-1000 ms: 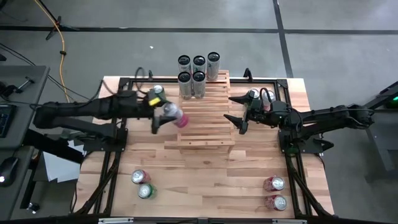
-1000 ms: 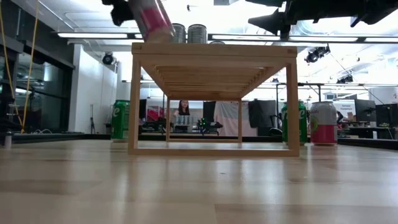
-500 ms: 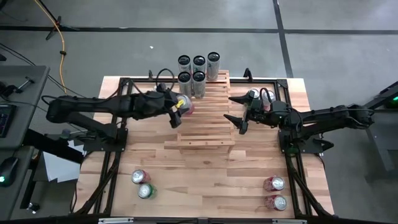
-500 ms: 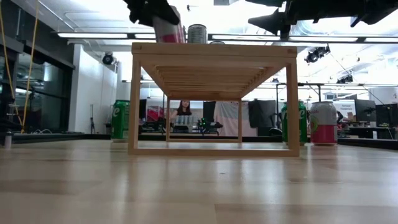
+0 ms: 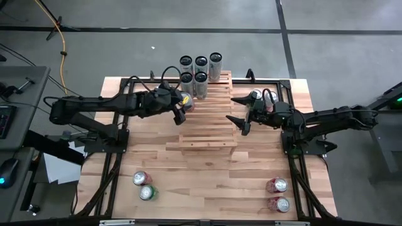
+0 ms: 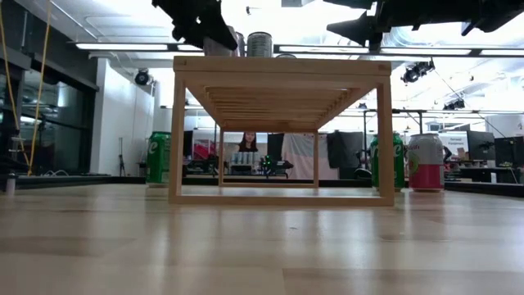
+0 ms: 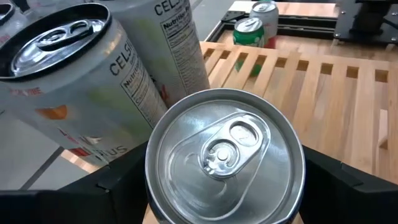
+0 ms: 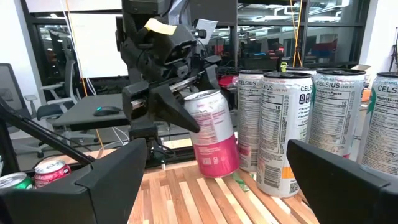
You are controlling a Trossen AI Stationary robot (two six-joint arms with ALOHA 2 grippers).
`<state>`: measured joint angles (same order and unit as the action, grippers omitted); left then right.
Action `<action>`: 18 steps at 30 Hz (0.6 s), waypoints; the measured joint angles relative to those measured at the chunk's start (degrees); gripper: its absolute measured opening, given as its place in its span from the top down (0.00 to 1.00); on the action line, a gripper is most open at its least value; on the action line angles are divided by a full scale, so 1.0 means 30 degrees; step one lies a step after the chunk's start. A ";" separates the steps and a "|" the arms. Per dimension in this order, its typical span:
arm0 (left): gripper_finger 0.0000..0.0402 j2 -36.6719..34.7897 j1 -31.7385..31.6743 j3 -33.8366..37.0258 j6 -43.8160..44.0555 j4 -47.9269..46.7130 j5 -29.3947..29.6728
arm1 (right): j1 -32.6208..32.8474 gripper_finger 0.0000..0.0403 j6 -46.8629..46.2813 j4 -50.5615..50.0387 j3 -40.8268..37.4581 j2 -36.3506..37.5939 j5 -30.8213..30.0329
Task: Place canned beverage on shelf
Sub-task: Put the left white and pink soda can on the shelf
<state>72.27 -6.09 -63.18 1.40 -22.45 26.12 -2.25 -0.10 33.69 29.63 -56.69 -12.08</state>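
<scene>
Both fingers of the left gripper [image 8: 180, 109] clasp the pink can [image 8: 213, 132], upright on the shelf [image 5: 207, 122].

Pink can [image 8: 213, 132] stands on shelf [image 5: 207, 122] — beside tall cans [image 5: 200, 70].

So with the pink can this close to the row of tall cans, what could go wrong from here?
1. The left claw holds the pink can right beside the tall cans on the shelf; opening or backing away might nudge one over.
2. The pink can looks slightly tilted in the right wrist view; if released that way, it may wobble on the slats.
</scene>
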 joint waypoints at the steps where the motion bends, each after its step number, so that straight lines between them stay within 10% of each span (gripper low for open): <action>1: 0.25 -0.0007 -0.0096 0.0000 0.0001 0.0012 -0.0165 | -0.0005 0.07 0.0000 0.0000 0.0000 0.0000 -0.0005; 18: 0.18 -0.0015 -0.0356 0.0000 -0.0048 0.0041 -0.1847 | -0.0005 0.07 -0.0007 0.0000 0.0000 0.0000 -0.0005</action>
<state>72.23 -7.16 -63.18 1.26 -22.33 20.58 -2.26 -0.12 33.69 29.63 -56.69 -12.10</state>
